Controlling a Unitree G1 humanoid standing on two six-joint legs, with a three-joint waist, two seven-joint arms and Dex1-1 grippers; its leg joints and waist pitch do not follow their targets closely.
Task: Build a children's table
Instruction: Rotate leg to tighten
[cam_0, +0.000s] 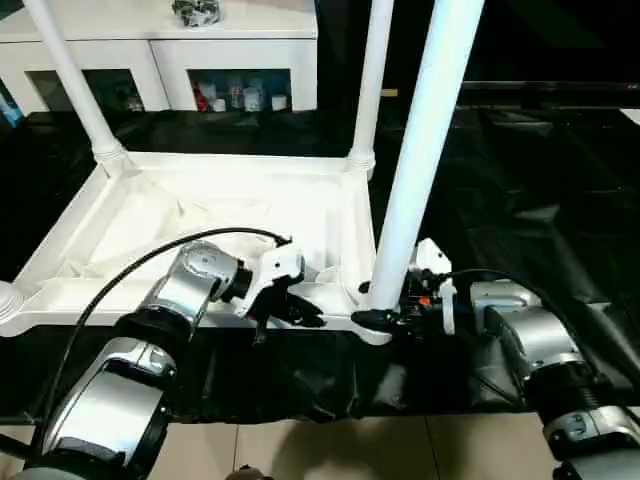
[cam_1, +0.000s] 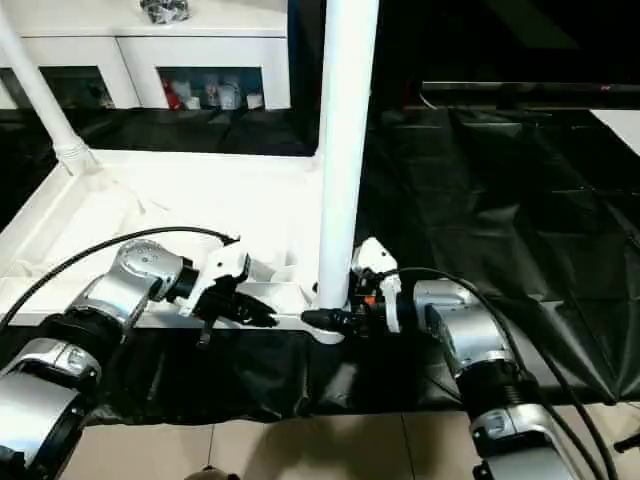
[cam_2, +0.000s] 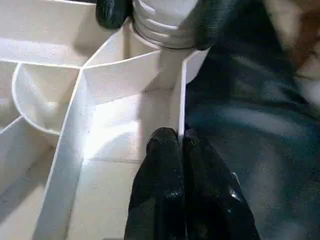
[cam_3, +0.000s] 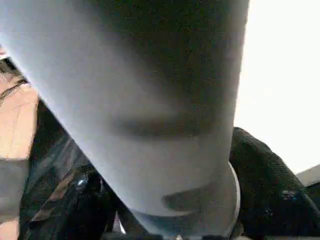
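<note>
The white tabletop (cam_0: 200, 215) lies upside down on the black sheet, ribbed underside up. Two white legs stand in its far corner sockets, one at the far left (cam_0: 75, 75) and one at the far right (cam_0: 370, 80). A third leg (cam_0: 425, 150) stands upright at the near right corner socket. My right gripper (cam_0: 378, 318) is shut around that leg's base. In the left wrist view the leg's ribbed end (cam_2: 165, 25) sits at the socket between black fingers. My left gripper (cam_2: 180, 142) is shut on the tabletop's thin near rim (cam_2: 181, 100), just left of that corner.
A white glass-doored cabinet (cam_0: 160, 60) stands behind the tabletop, with a metal object (cam_0: 197, 12) on top. The black sheet (cam_0: 520, 200) spreads to the right. Tiled floor (cam_0: 330, 450) shows below the near edge. The near left socket (cam_0: 5, 300) holds a leg.
</note>
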